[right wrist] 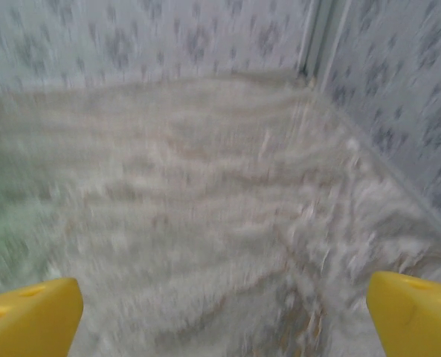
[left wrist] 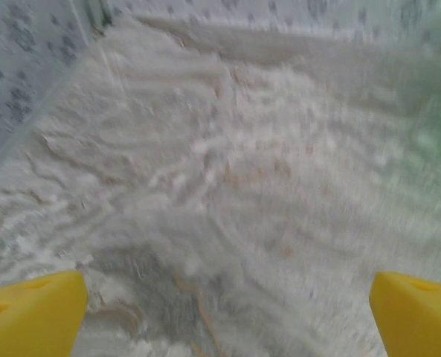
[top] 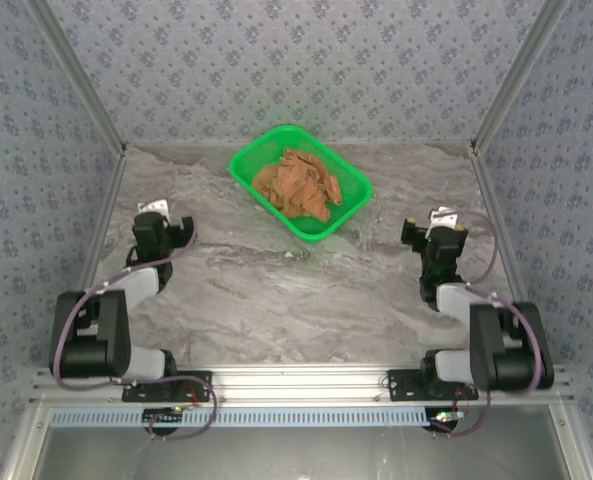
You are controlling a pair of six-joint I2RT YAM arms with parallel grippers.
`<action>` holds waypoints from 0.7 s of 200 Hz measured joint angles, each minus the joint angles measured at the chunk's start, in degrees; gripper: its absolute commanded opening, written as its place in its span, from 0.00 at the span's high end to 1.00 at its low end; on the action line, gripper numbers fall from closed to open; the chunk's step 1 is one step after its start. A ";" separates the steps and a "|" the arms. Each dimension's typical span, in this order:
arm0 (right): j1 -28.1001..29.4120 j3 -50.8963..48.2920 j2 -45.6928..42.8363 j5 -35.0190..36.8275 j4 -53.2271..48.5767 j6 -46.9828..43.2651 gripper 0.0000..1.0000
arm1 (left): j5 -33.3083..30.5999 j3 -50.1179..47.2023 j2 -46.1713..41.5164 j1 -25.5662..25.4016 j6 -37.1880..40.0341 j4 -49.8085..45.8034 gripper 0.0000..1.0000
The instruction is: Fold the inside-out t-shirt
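Shirt [top: 298,186]: crumpled in a wad inside the green basket [top: 246,160], not spread out and not folded. Orange-tan and wrinkly. No label or sleeve can be made out from the top view.

The basket sits on the table [top: 276,300] at 12 o'clock from table centre, near the back wall, with its long axis running from 10 to 4 o'clock. The shirt fills most of the floor and stays below the rim.

Left gripper [top: 154,212]: at 9 o'clock from table centre, well apart from the basket and low over bare marble. In the left wrist view the yellow fingers [left wrist: 34,312] sit at 7 and 5 o'clock of the frame, spread wide with nothing between them but tabletop. A green smear at 3 o'clock there is the basket edge, blurred.

Right gripper [top: 438,225]: at 3 o'clock from table centre, also well apart from the basket. In the right wrist view its fingers [right wrist: 27,320] are likewise wide apart with only marble between them. There is a faint green blur at 9 o'clock.

Both wrist views are soft, so there is no fine detail. Neither gripper touches shirt or basket. The arm bases are at 7 and 5 o'clock on the near rail [top: 306,380].
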 measured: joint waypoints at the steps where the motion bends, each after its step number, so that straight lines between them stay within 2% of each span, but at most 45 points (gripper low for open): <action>1: 0.00 0.26 -0.79 0.00 -0.68 0.52 0.00 | 0.02 0.22 -0.17 0.02 -0.28 -0.24 0.08; 21: 0.33 5.11 -8.13 -0.70 -7.93 5.33 0.02 | 2.23 3.93 -4.22 -0.61 -6.43 -4.02 0.10; 32: 3.65 9.81 -8.90 -0.66 -13.35 6.08 0.01 | 3.10 4.83 -5.55 -2.99 -9.81 -5.84 0.10; 40: 8.07 14.32 -7.30 -1.18 -17.55 6.01 0.00 | 3.72 5.75 -5.73 -5.88 -11.47 -7.72 0.10; 62: 20.31 29.38 3.34 -4.59 -29.24 4.66 0.00 | 5.51 9.51 -3.63 -14.56 -14.91 -13.73 0.09; 83: 27.32 40.85 14.60 -8.15 -38.27 3.28 0.00 | 6.75 11.54 -1.55 -17.77 -17.11 -16.61 0.09; 108: 31.23 55.15 29.86 -9.84 -47.28 2.99 0.00 | 6.84 12.02 -0.28 -18.03 -18.23 -19.04 0.09; 140: 31.87 69.05 45.99 -8.37 -55.06 2.99 0.00 | 6.84 12.33 0.35 -18.25 -18.73 -21.24 0.09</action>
